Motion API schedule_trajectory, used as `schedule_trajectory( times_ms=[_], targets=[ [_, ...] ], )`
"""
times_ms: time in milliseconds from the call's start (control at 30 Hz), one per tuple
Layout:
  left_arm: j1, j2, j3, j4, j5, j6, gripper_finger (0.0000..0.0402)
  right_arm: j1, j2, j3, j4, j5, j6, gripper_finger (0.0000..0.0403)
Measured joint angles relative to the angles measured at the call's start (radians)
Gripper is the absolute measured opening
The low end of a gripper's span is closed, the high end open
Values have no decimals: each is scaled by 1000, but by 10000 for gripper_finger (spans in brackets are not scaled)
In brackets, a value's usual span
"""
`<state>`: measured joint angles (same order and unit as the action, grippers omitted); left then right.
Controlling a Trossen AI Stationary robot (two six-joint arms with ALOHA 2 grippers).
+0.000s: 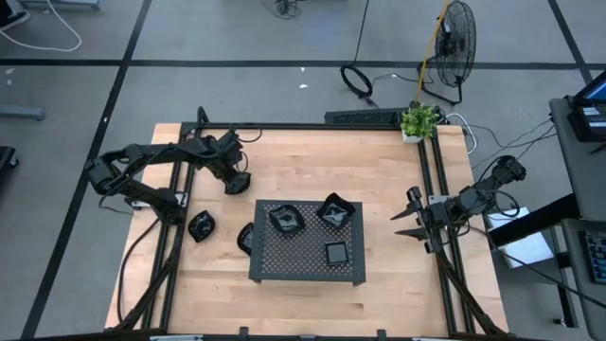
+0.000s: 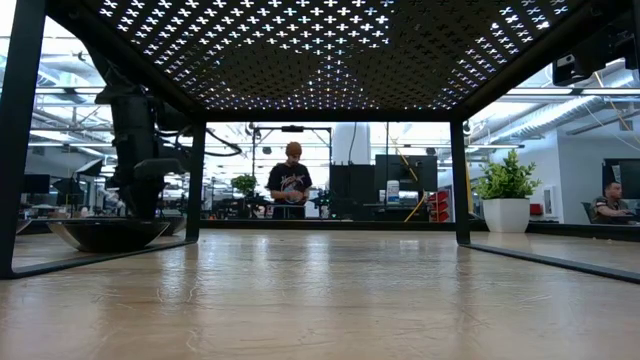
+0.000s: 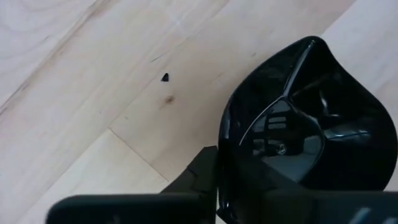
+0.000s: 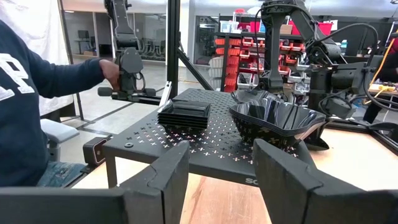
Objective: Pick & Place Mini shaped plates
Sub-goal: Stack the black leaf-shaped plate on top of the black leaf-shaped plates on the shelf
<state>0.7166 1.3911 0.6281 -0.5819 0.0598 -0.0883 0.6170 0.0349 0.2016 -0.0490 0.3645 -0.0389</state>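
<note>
In the high view, my left gripper is over the table's far-left part, beyond the perforated tray, and is shut on a glossy black angular mini plate. On the tray there are two angular plates and a square one. The right wrist view shows the square plates and the angular plates as stacks. Two more plates rest on the table left of the tray. My right gripper waits open at the table's right edge. My left gripper holds the angular plate by its rim. One finger lies against the outside of the rim, and the other is inside the plate. The fingers come from above, pointing down. I cannot tell whether the plate is lifted or rests on the table.
The tray stands on legs with open room beneath it. A potted plant sits at the table's far-right corner. Dark frame rails run along the table's sides. A person's sleeve shows beyond the left side, and another person stands far behind.
</note>
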Motion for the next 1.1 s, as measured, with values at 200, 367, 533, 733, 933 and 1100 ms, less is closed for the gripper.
schedule_trajectory(
  times_ms=[200, 367, 533, 733, 933, 1100],
  targets=[
    [-1, 1, 43, -55, -3, -20, 5, 0, 0, 0, 0, 0, 0, 165],
    [-1, 2, 151, -170, -36, -26, 16, 0, 0, 0, 0, 0, 0, 165],
    [0, 2, 299, -308, -73, 9, 5, 0, 0, 0, 0, 0, 0, 165],
    [-11, 2, 534, -494, -92, 71, 12, 0, 0, 0, 0, 0, 0, 165],
    [-88, 2, 797, -572, -29, 188, 12, 0, 0, 0, 0, 0, 0, 165],
    [-213, 1, 922, -570, 83, 254, 10, 0, 0, 0, 0, 0, 0, 165]
  ],
)
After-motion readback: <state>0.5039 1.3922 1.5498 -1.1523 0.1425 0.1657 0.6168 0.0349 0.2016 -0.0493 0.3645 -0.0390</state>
